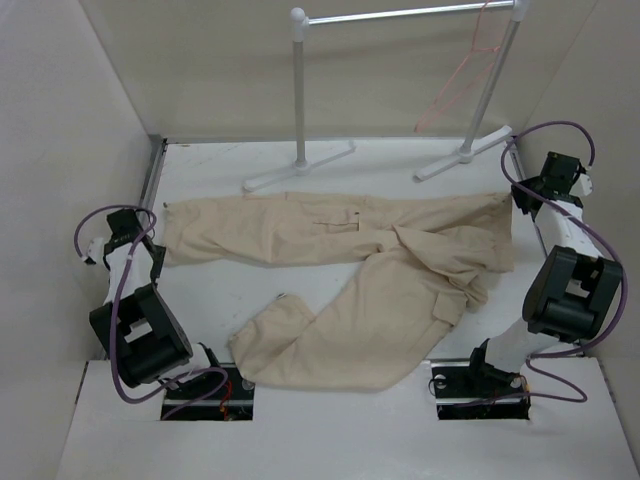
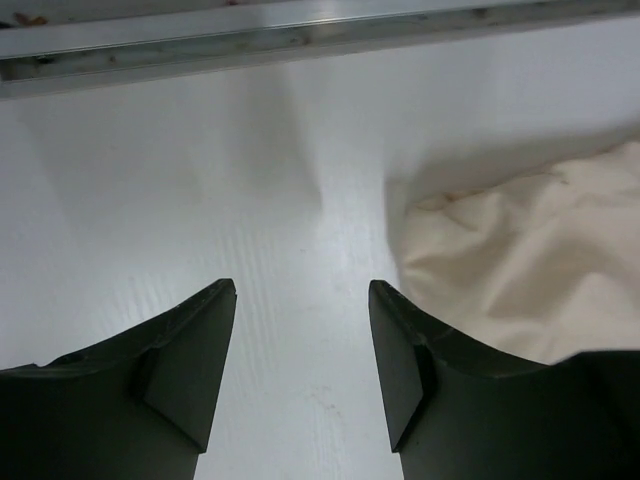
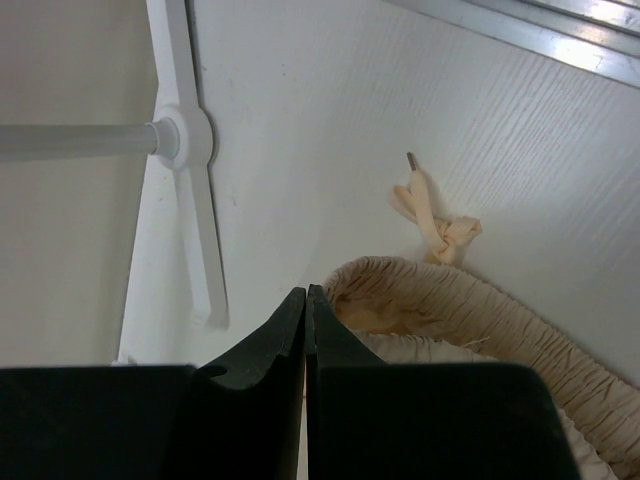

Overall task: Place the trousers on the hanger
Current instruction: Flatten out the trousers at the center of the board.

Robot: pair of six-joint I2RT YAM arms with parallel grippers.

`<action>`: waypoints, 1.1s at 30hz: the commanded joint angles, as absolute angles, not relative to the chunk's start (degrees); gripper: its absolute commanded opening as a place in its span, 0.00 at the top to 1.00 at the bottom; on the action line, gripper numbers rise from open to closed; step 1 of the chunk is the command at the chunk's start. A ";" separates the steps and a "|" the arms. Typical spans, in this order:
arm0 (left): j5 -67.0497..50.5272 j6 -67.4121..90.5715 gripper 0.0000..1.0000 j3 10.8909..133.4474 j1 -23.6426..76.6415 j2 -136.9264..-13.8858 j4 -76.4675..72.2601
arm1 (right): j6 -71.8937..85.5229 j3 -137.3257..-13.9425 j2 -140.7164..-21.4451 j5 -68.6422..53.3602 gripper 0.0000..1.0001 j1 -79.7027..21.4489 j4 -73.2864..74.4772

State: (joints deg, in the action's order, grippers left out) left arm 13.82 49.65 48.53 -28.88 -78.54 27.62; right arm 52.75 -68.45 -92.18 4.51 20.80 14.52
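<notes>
The beige trousers (image 1: 380,270) lie flat on the white table, waist to the right and both legs running left. High at the back right, the pink-orange hanger (image 1: 465,75) hangs from the white rail. My left gripper (image 1: 152,232) is at the cuff of the far leg. In the left wrist view it (image 2: 302,290) is open over bare table, with trouser cloth (image 2: 520,270) just right of its right finger. My right gripper (image 1: 522,200) is at the waist. In the right wrist view it (image 3: 306,292) is shut on the edge of the gathered waistband (image 3: 450,300), near the knotted drawstring (image 3: 435,225).
A white rail stand (image 1: 299,90) stands at the back, its two feet (image 1: 300,165) on the table just beyond the trousers. One foot (image 3: 195,200) lies left of my right gripper. An aluminium edge strip (image 2: 300,35) runs along the table side ahead of my left gripper.
</notes>
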 commanded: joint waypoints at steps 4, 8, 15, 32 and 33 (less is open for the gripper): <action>16.07 49.31 0.43 61.16 -21.15 -77.95 23.73 | 53.53 -70.49 -92.28 4.31 0.93 21.76 12.04; 17.41 44.57 0.33 67.93 -17.98 -85.76 24.51 | 53.26 -70.31 -92.99 4.66 0.93 21.75 11.78; 11.95 44.03 0.45 69.87 -15.78 -100.79 25.76 | 51.68 -73.73 -98.08 4.31 0.94 21.75 12.39; 10.11 43.94 0.61 99.42 -12.80 -115.60 24.96 | 50.80 -85.52 -104.42 4.56 0.64 22.02 12.92; 10.19 43.86 0.53 96.19 -12.18 -112.44 24.53 | 50.63 -85.00 -103.28 5.01 0.52 21.76 13.27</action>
